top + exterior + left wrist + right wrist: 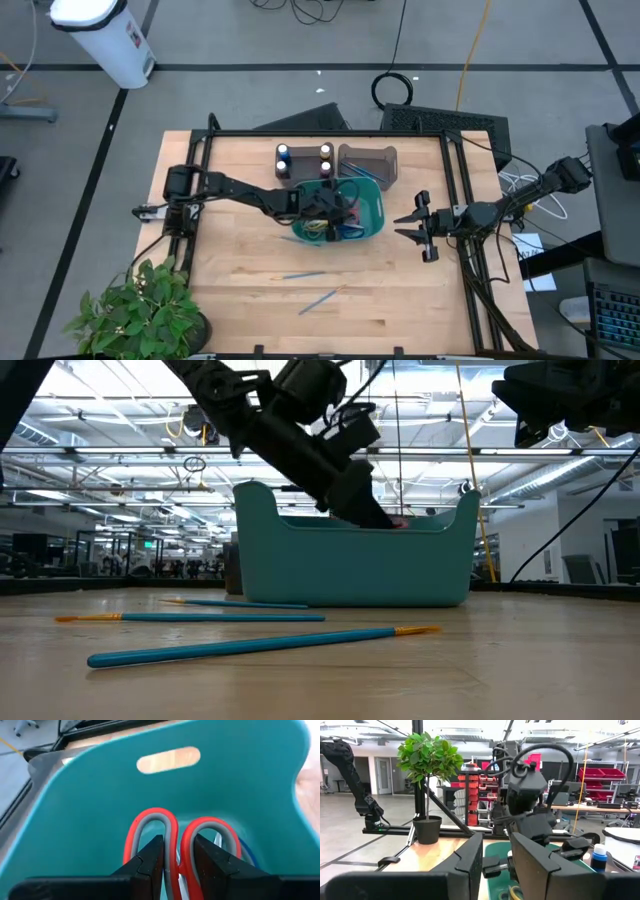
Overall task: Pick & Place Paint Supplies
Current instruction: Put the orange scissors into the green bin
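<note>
On the near worktop [240, 300] lie thin blue paintbrushes [318, 299], one right beside the teal bin [372, 205] at twelve o'clock of them. The left gripper [177, 862] reaches down into that bin, its fingers [150, 857] pinching the red-handled scissors [172, 832]; more scissors [335, 232] lie in the bin. At three o'clock of the bin the right gripper [412, 231] hovers, fingers slightly spread, holding nothing. Behind the bin stand small paint bottles [304, 159] beside a brown tray [368, 165].

A teal bin [372, 205] holds red-and-grey-handled scissors [175, 837]; blue, orange-tipped paintbrushes [262, 644] lie on pale wood table [240, 300].
</note>
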Available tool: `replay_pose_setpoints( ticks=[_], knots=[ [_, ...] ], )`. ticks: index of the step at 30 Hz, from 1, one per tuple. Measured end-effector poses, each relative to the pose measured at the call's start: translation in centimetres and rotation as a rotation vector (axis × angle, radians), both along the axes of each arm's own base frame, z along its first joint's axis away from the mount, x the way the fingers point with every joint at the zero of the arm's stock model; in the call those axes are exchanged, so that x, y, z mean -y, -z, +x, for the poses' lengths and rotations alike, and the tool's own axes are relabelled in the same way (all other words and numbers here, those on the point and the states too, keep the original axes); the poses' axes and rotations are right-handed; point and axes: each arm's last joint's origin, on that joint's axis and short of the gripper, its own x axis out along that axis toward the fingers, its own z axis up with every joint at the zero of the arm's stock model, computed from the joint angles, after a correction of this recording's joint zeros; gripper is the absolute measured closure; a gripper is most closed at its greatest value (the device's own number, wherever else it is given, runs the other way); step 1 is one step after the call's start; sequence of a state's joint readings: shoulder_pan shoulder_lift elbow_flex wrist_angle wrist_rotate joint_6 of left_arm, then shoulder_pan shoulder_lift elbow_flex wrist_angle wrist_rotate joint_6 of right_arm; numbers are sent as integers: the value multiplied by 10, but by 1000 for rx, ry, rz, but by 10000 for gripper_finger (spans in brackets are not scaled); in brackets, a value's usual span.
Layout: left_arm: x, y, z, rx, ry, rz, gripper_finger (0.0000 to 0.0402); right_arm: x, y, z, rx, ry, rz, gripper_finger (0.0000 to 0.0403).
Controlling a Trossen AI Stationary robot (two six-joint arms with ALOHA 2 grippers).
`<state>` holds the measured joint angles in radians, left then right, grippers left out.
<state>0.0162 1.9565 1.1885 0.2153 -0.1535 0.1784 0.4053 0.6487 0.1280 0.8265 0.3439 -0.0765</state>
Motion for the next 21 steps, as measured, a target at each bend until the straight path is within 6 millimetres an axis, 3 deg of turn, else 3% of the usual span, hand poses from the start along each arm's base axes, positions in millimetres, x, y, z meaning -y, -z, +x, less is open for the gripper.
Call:
replay_pose_setpoints(
  ticks=[8, 21],
  knots=[
    [0, 12, 1, -34, -6, -8, 305, 0, 0, 0, 2, 1, 1, 310],
    [-1, 13, 2, -21, -33, -41, 292, 0, 0, 0, 0, 1, 0, 310]
  ],
)
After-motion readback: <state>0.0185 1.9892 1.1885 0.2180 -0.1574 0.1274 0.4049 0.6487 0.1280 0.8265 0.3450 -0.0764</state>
